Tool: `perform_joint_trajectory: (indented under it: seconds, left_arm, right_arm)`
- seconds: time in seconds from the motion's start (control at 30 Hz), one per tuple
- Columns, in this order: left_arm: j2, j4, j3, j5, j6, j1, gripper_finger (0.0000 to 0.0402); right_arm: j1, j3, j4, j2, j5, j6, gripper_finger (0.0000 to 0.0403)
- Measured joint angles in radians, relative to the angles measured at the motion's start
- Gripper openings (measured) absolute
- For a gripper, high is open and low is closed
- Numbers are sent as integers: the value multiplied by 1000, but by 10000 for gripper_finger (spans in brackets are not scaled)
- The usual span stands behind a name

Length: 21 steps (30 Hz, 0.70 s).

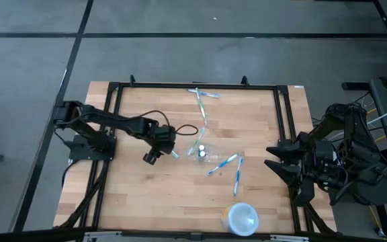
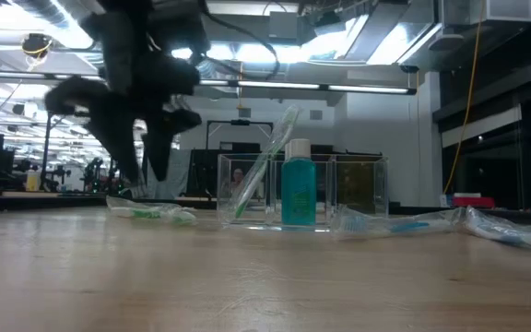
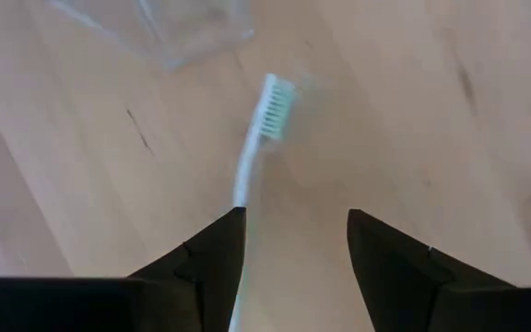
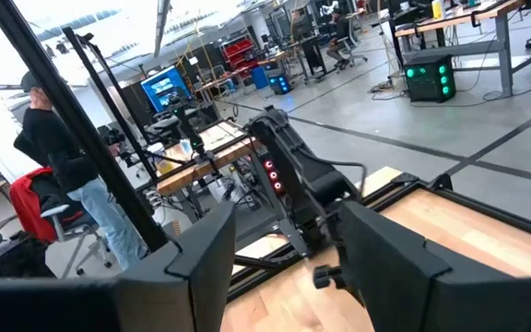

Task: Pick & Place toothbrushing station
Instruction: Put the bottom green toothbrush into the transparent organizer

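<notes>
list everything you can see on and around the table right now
clear holder: one, see-through, middle of the table
bottles: two, teal with white caps, standing in the holder
toothbrush in holder: one, green and white, leaning
loose toothbrushes: several, white with blue or green; two at the far edge, two right of the holder, one under the left gripper
cup: one, white, near edge
table: one, light wood
people: at least two, one in a dark top, in the room behind
left gripper: open, over the toothbrush
right gripper: open, waiting at the right edge
</notes>
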Motion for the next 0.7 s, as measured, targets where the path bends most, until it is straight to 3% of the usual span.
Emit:
perform_joint_trajectory:
  seconds: [0.27,0.7]
  left_arm:
    - [71,72,12,45,38,62,185]
    - [118,141,12,58,16,70,183]
  right_arm:
    - [0,0,14,2,-21,-3,201]
    - [0,0,14,2,-22,-8,201]
